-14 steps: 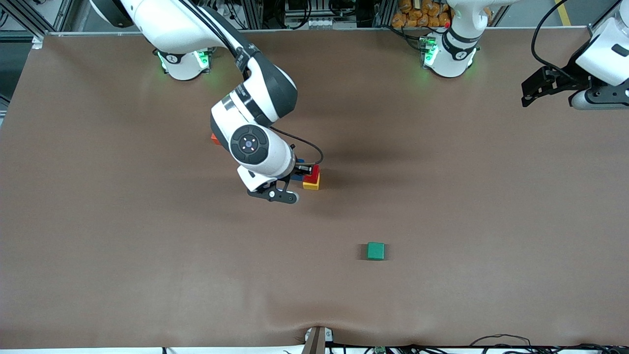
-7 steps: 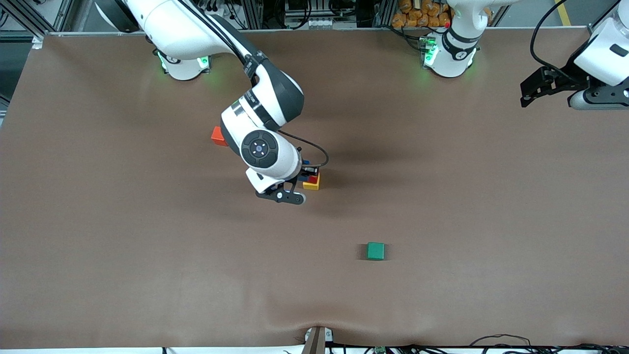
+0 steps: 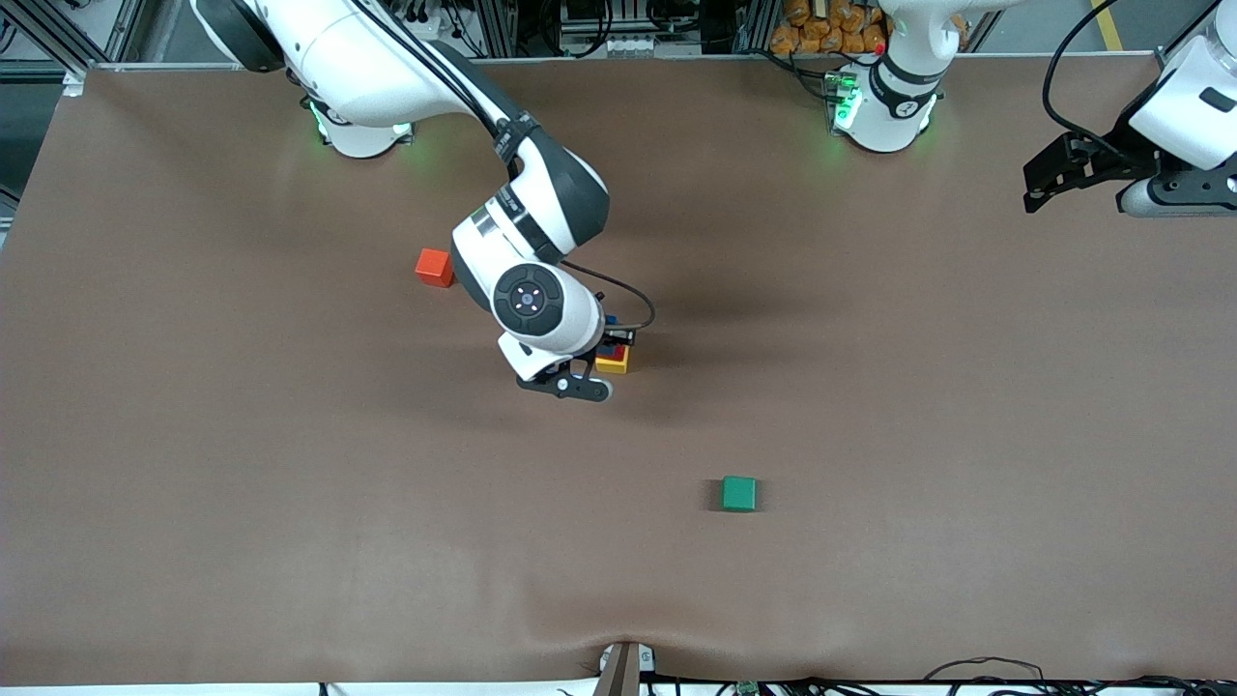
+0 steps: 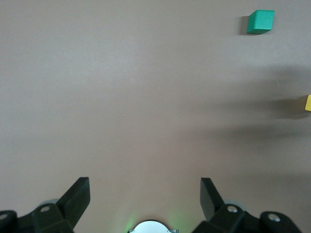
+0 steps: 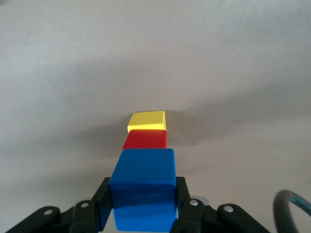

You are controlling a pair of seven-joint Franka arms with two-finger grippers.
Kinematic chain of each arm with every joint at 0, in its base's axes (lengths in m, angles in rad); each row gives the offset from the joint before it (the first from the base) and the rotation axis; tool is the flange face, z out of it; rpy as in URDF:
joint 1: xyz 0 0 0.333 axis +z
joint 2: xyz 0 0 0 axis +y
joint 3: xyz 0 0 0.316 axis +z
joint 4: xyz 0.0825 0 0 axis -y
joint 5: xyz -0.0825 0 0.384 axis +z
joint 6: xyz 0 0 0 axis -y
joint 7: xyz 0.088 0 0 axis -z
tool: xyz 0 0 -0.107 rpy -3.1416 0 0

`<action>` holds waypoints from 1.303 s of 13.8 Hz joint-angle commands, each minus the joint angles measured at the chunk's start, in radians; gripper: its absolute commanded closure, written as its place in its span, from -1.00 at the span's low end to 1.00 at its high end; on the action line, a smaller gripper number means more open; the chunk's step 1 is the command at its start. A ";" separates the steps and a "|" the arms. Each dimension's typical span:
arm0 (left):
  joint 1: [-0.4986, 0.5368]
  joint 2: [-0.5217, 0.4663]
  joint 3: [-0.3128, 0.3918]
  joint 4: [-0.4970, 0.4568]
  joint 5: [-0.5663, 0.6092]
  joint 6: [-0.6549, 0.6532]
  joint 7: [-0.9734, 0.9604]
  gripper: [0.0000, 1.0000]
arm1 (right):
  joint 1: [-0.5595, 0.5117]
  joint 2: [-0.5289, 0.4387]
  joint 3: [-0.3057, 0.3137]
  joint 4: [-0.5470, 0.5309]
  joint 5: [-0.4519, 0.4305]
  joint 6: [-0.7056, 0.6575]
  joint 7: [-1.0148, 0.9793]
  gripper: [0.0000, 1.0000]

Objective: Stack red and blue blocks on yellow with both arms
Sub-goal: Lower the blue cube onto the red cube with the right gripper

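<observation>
From my remote seat I see a brown table (image 3: 870, 406) with no containers on it, only loose cubes. The right gripper (image 5: 142, 206) hangs over the middle of the table, its jaws pinching the blue block (image 5: 142, 187) by two sides. The red block (image 5: 145, 140) sits on top of the yellow block (image 5: 146, 120), and the blue block is held just above that pair; I cannot tell whether it touches the red one. On the front view's clock face, an orange-red cube (image 3: 435, 267) lies at about ten o'clock from the stack, well apart, and a green cube (image 3: 739, 493) lies at about four o'clock, nearer the front camera. The left gripper (image 4: 145, 199) waits over the left arm's end of the table, jaws spread wide around nothing.
</observation>
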 commanded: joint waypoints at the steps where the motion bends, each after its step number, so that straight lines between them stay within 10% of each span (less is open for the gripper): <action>1: 0.006 -0.013 -0.001 -0.015 -0.018 0.007 0.015 -1.00 | 0.017 0.025 -0.004 0.032 0.016 0.001 0.019 1.00; 18: 0.007 -0.001 -0.001 -0.013 -0.016 0.025 0.006 -1.00 | 0.035 0.040 -0.004 0.029 0.012 0.018 0.036 1.00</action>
